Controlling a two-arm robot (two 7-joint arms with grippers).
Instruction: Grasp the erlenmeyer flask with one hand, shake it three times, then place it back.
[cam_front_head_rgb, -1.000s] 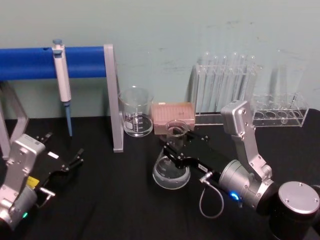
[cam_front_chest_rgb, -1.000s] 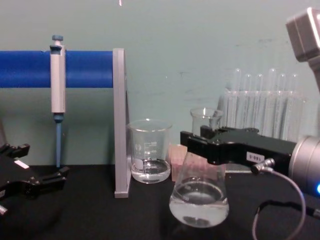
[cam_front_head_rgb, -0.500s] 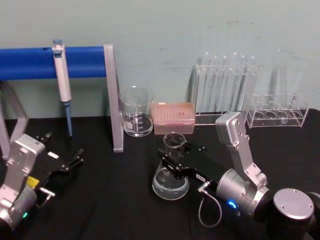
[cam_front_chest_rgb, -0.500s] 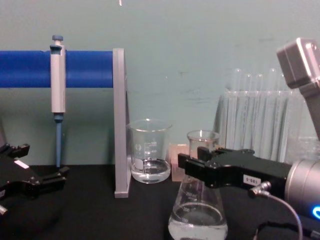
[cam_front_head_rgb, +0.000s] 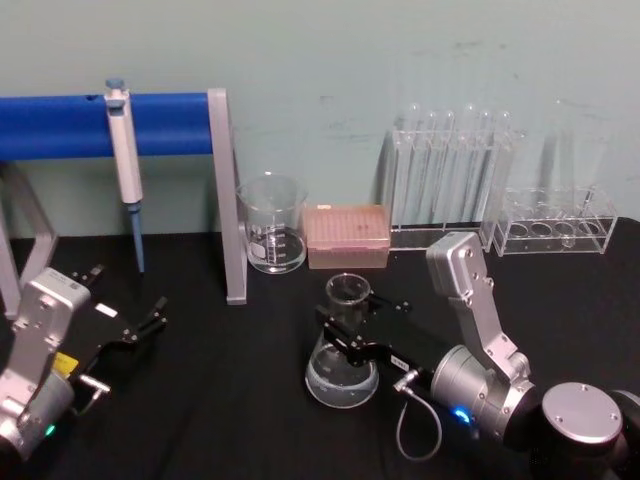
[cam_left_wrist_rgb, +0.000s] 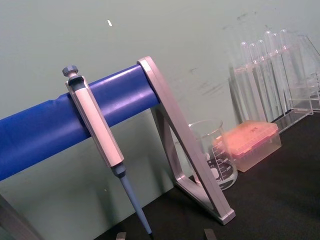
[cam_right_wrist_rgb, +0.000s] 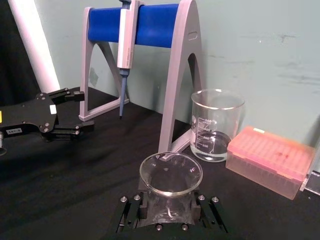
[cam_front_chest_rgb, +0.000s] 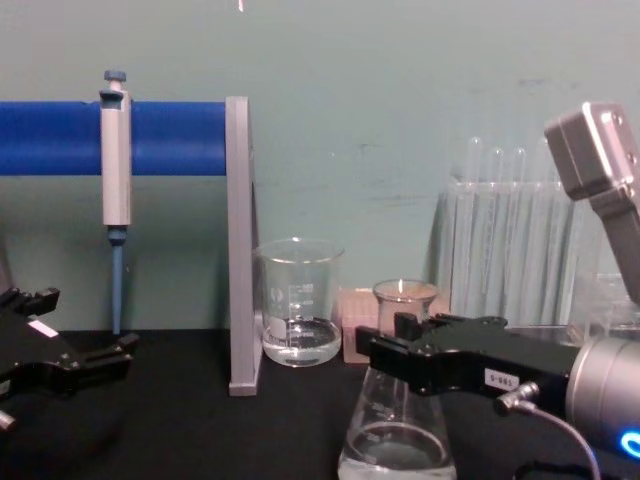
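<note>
1. You are handling a clear glass conical erlenmeyer flask (cam_front_head_rgb: 342, 372), which is standing at the lower centre of the head view, nearer the camera than the pink plastic tip box (cam_front_head_rgb: 346, 235) and apart from it.
2. The black two-fingered right gripper (cam_front_head_rgb: 350, 322) is clamping the flask's narrow neck just under the flared rim.
3. The black left gripper (cam_front_head_rgb: 130, 322) is idling at the lower left of that view with its jaws spread, holding nothing.
4. Handling, as a judgement:
   - The glass is rigid, brittle and smooth, so it is likely to slip under a weak hold.
   - The clear liquid pooling in the wide base is making the flask bottom-heavy, and it will slosh when shaken.
   - The neck is the correct hold, since the rim is acting as a stop above the fingers.
5. Limits of view:
   - The gripper body is covering the neck, so you cannot check pad contact.
   - The chest view's lower edge is cutting off the base.
   - You cannot tell whether the base is touching the black table (cam_front_head_rgb: 230, 400).
</note>
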